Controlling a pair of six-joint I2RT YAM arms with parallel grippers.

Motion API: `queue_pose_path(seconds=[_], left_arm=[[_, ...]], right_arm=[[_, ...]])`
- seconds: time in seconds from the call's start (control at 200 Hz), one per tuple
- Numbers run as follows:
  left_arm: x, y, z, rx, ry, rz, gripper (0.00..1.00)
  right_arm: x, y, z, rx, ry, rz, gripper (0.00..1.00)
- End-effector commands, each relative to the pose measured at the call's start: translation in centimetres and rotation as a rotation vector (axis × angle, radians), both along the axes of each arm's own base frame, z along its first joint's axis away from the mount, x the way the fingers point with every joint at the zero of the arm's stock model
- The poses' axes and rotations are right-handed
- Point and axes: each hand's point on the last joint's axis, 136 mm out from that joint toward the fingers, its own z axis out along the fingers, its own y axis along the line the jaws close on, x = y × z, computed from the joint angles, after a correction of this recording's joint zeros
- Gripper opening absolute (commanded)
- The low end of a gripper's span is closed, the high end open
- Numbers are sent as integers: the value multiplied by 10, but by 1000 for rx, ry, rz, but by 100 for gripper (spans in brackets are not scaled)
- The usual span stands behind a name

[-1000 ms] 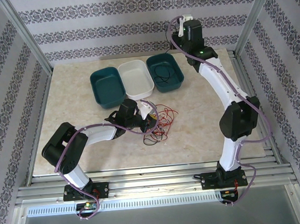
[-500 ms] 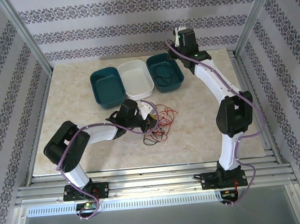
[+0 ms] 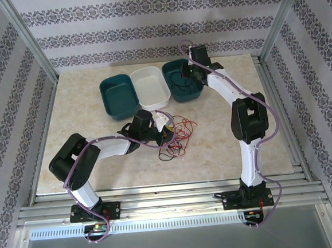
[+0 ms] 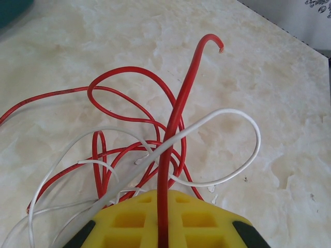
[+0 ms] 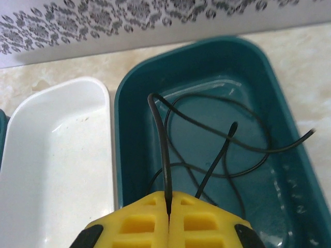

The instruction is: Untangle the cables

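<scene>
Cables (image 3: 177, 136): one red-white-black tangle; two teal tubs (image 3: 118, 96), one white tub (image 3: 150, 88).

Left arm (image 3: 107, 146): folded low, elbow out to the left, forearm stretched to the right.
Left fingers (image 4: 134, 219): yellow pads pressed together, pinching a red cable (image 4: 178, 103) in the seam.
Right arm (image 3: 246, 152): upright from its base, forearm reaching far forward and leftward.
Right fingers (image 5: 139, 219): yellow pads closed, nipping a black cable (image 5: 161, 134).
</scene>
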Motion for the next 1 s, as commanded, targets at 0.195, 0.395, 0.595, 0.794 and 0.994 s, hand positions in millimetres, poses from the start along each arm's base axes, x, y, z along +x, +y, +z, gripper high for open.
queue_pose_path(seconds=[0.195, 0.395, 0.595, 0.794, 0.994], left_arm=[[4, 0, -2, -21, 4, 8, 9], [3, 0, -4, -21, 10, 9, 9], [4, -1, -5, -22, 12, 9, 9], [5, -2, -4, -26, 12, 9, 10], [4, -1, -2, -27, 10, 10, 13]], right_arm=[[-5, 22, -43, 159, 146, 27, 0], [-13, 28, -55, 182, 190, 35, 0], [-18, 22, -54, 160, 192, 20, 0], [-20, 0, -68, 99, 237, -56, 0], [-23, -10, -82, 54, 273, -82, 0]])
